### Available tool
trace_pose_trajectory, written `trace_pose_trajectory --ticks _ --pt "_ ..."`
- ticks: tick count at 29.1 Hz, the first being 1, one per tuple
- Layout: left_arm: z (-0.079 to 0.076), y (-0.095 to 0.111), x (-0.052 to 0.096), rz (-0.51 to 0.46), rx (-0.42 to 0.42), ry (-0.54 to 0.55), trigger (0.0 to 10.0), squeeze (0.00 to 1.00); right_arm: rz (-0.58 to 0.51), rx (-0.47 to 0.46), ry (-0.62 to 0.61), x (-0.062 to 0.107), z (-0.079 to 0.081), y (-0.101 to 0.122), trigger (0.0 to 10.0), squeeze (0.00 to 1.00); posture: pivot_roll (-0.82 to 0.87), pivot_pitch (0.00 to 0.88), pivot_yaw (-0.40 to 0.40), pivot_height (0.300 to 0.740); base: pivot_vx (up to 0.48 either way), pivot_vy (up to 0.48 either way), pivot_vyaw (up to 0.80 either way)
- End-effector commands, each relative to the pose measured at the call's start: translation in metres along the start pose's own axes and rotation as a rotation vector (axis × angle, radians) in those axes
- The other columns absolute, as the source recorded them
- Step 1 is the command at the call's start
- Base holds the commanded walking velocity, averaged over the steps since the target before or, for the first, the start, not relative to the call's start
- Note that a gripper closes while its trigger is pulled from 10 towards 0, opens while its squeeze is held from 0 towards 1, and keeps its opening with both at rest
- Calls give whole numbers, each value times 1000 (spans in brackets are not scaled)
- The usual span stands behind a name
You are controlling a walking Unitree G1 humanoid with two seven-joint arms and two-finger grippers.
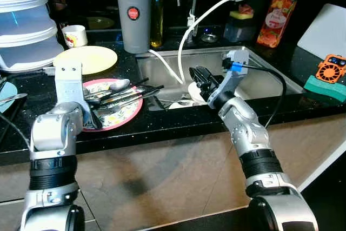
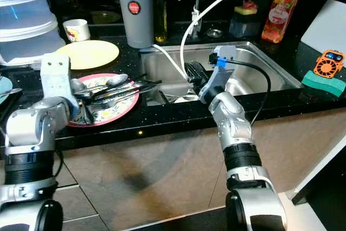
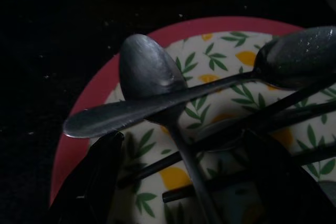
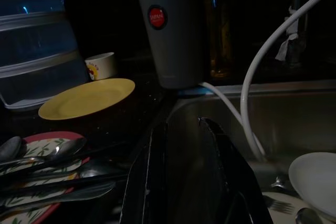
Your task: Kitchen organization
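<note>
Both end effectors gape: left over cutlery plate [image 1: 127, 113], right [image 1: 201, 77] above sink [image 1: 265, 68].

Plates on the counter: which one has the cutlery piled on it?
The pink-rimmed leaf-patterned plate, under the left gripper, holds the spoons and dark utensils. The plain yellow plate behind it is bare.

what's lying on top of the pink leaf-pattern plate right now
Two spoons crossed over each other, plus dark chopsticks and other cutlery. The left gripper hovers open over the plate, hiding part of the pile.
</note>
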State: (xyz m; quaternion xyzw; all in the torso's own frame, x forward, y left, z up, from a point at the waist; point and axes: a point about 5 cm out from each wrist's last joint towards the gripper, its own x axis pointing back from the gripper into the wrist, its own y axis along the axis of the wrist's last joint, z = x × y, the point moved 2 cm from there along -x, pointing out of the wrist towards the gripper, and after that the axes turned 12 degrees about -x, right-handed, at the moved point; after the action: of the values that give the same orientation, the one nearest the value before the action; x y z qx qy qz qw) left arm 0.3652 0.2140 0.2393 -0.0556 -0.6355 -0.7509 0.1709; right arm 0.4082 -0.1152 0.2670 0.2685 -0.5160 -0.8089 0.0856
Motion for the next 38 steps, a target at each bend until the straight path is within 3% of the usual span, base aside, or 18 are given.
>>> trace_pose_trajectory --ticks 1,2,8,11,14,19,21,25,28,33,38 --pt "-4 -8 0 41 12 -21 10000 0 18 -7 3 -1 -1 -1 10000 0 23 71 -27 740 0 0 0" --pt "-6 -12 2 64 47 -44 10000 0 23 -4 12 -1 0 -2 10000 0 22 70 -26 740 0 0 0" --pt "-7 -16 2 89 49 -59 10000 0 41 -8 37 -2 3 -3 10000 0 23 68 -30 740 0 0 0" --pt "-7 -26 0 130 30 -63 10000 0 135 -52 121 -1 11 -13 10000 0 24 63 -28 740 0 0 0" --pt "-6 -27 -1 134 26 -55 10000 0 158 -62 141 0 13 -16 10000 0 25 60 -27 740 0 0 0" --pt "2 -34 -5 162 -74 -33 10000 0 368 -91 333 19 29 -40 10000 0 25 51 -20 740 0 0 0" --pt "2 -34 -5 162 -74 -33 10000 0 368 -91 333 19 29 -40 10000 0 25 51 -20 740 0 0 0" --pt "5 -38 -6 185 -105 -43 10000 0 445 -49 444 31 38 -43 10000 0 24 50 -20 740 0 0 0" --pt "5 -38 -6 185 -105 -43 10000 0 445 -49 444 31 38 -43 10000 0 24 50 -20 740 0 0 0" --pt "8 -42 -7 206 -104 -49 10000 0 577 23 527 42 43 -50 10000 0 25 55 -18 740 0 0 0" --pt "9 -43 -8 211 -102 -55 10000 0 610 27 535 45 45 -51 10000 0 30 59 -21 740 0 0 0"
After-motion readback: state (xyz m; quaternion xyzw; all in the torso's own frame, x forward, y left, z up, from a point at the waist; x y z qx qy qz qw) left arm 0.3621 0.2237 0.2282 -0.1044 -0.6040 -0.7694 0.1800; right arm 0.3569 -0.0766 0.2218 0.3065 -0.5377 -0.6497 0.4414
